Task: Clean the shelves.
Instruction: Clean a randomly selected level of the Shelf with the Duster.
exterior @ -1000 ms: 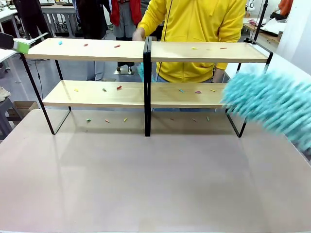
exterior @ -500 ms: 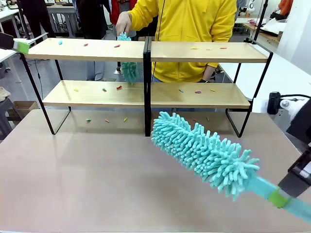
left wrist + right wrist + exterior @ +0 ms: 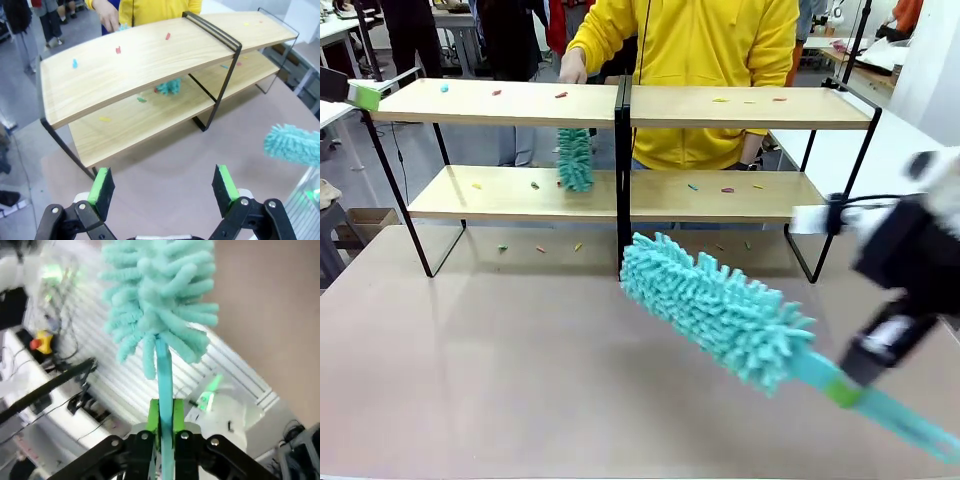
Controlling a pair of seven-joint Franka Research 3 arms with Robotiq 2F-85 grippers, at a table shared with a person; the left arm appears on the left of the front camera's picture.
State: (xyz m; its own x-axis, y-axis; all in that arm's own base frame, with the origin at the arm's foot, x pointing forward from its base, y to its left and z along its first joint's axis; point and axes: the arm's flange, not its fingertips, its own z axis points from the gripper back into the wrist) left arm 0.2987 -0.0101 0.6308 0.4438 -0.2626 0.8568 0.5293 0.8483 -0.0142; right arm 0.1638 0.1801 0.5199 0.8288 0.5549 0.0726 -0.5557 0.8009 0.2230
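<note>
The right gripper (image 3: 165, 426) is squeezed tight on the thin handle of a fluffy blue-green duster (image 3: 160, 295); the left gripper (image 3: 165, 182) has its green pads (image 3: 102, 184) far apart with nothing between them. The front view shows the duster's fluffy head low over the brown table (image 3: 500, 390), covering the foot of the black middle post (image 3: 623, 170) of the shelves (image 3: 500, 102), which stand at the table's far side. Behind them a person (image 3: 690, 60) in a yellow top holds a smaller duster (image 3: 575, 158) down at the lower board; little coloured bits (image 3: 561, 95) lie on both boards and on the table below
</note>
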